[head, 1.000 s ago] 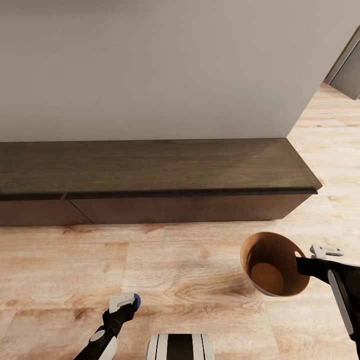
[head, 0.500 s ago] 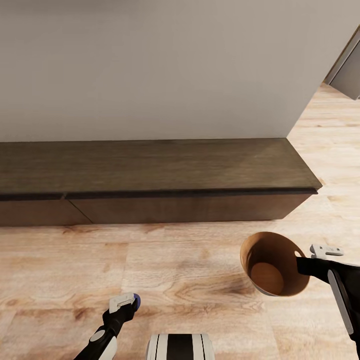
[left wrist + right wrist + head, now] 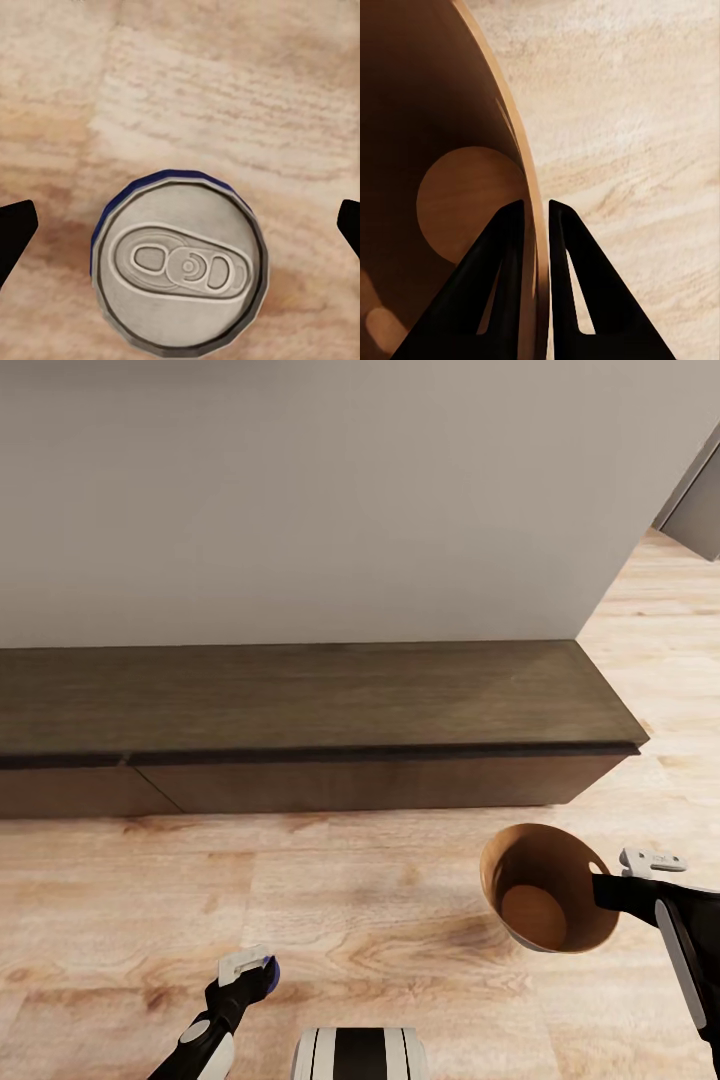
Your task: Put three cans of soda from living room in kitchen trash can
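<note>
The right gripper [image 3: 534, 217] pinches the rim of the empty tash can [image 3: 545, 885]. The left gripper [image 3: 250, 967], fingers spread, hovers over the blue can [image 3: 180, 259]; no can is inside yet.

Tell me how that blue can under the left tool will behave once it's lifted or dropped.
The blue can looks like rigid metal, so probably stiff. Its round body would likely roll if it landed sideways on the wood floor. The smooth painted wall may slip between the left tool's fingers.
</note>
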### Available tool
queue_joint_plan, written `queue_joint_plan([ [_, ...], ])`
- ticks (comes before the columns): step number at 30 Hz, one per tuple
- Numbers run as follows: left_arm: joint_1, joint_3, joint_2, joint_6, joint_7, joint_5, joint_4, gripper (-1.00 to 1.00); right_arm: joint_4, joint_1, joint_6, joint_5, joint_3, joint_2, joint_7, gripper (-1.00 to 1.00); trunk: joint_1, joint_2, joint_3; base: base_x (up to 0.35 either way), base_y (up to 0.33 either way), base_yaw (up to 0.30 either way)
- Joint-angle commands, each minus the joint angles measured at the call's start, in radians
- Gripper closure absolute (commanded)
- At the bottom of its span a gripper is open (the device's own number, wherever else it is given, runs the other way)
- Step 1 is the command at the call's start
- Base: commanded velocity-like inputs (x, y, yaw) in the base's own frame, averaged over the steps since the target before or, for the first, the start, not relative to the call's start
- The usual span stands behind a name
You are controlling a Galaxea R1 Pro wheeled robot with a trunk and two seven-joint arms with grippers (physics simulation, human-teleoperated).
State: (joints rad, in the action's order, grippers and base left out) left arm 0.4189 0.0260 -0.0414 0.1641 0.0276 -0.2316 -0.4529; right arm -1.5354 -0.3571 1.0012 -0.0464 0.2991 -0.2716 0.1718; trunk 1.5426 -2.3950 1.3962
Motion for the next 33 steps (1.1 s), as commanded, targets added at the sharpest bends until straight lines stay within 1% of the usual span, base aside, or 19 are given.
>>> queue_joint_plan([
  [1, 0.000, 0.000, 0.000, 0.000, 0.000, 0.000, 0.000, -1.00, 0.000, 0.000, 0.000, 0.008, 0.000, 0.000, 0.006, 1.00, 0.000, 0.000, 0.000, 0.010, 0.000, 0.000],
  [7, 0.000, 0.000, 0.000, 0.000, 0.000, 0.000, 0.000, -1.00, 0.000, 0.000, 0.000, 0.008, 0.000, 0.000, 0.006, 1.00, 0.000, 0.000, 0.000, 0.004, 0.000, 0.000],
  [12, 0.000, 0.000, 0.000, 0.000, 0.000, 0.000, 0.000, -1.00, 0.000, 0.000, 0.000, 0.008, 0.000, 0.000, 0.006, 1.00, 0.019, -0.035, 0.016, 0.000, 0.000, 0.000],
  [19, 0.000, 0.000, 0.000, 0.000, 0.000, 0.000, 0.000, -1.00, 0.000, 0.000, 0.000, 0.008, 0.000, 0.000, 0.006, 1.00, 0.019, -0.035, 0.016, 0.000, 0.000, 0.000],
  [23, 0.000, 0.000, 0.000, 0.000, 0.000, 0.000, 0.000, -1.00, 0.000, 0.000, 0.000, 0.008, 0.000, 0.000, 0.006, 1.00, 0.034, -0.063, 0.028, 0.000, 0.000, 0.000],
  [33, 0.000, 0.000, 0.000, 0.000, 0.000, 0.000, 0.000, -1.00, 0.000, 0.000, 0.000, 0.008, 0.000, 0.000, 0.006, 1.00, 0.034, -0.063, 0.028, 0.000, 0.000, 0.000],
])
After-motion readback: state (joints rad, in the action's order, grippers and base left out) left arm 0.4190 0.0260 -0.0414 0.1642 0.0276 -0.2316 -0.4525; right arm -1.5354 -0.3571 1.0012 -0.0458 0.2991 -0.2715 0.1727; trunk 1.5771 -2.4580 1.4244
